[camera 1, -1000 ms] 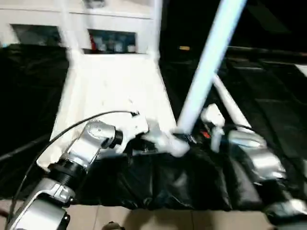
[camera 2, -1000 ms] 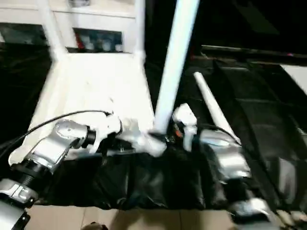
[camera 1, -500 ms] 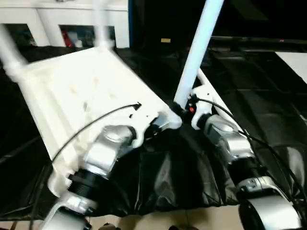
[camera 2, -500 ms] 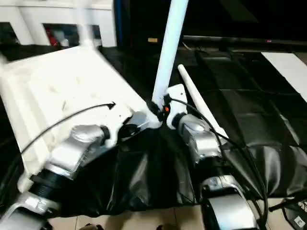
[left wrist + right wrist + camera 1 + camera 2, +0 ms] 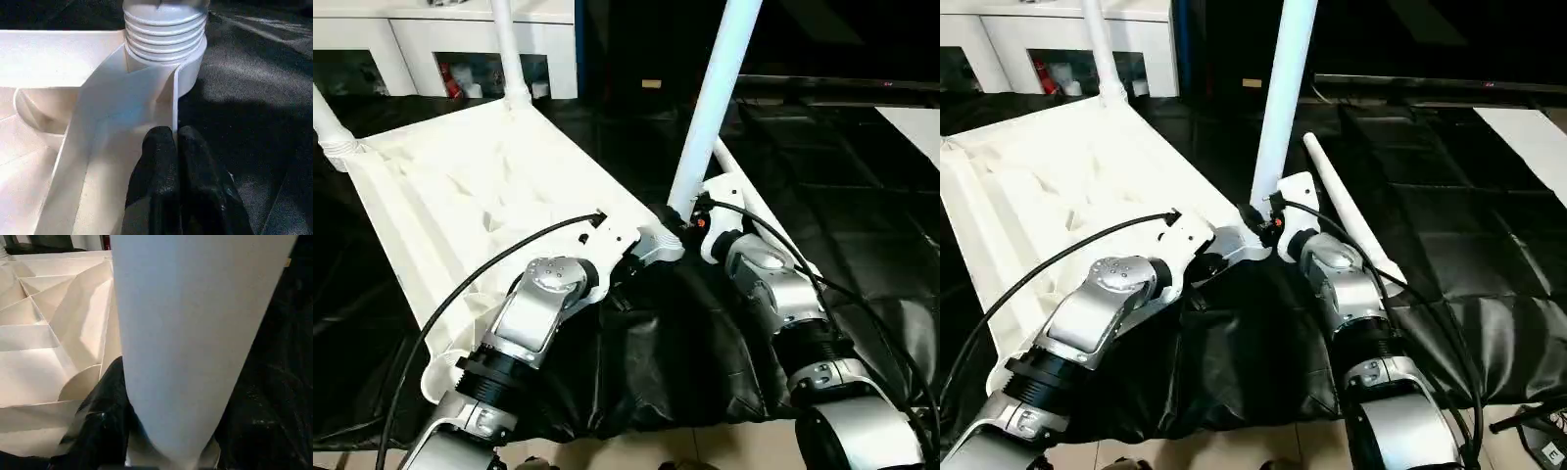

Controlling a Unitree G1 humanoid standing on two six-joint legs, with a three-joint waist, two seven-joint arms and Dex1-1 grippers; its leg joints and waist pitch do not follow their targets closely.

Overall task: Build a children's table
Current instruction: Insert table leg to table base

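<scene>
Right pincer (image 5: 1268,220) grasps third leg (image 5: 710,108), upright in near-right socket. Left pincer (image 5: 177,147) clenched on top's (image 5: 460,196) rim. Two far legs (image 5: 504,49) seated; fourth leg (image 5: 1347,211) lies right on the desk (image 5: 862,196), still to fit.

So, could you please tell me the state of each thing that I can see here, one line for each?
White plastic table top: upside down on the black cover, ribbed underside up.
Two far white tube legs: standing upright in their corner sockets.
Near white tube leg: upright at the near corner socket, threads still showing.
Fourth white tube leg: lying loose on the cover.
Left gripper: shut on the top's rim.
Right gripper: holding the near leg.
</scene>
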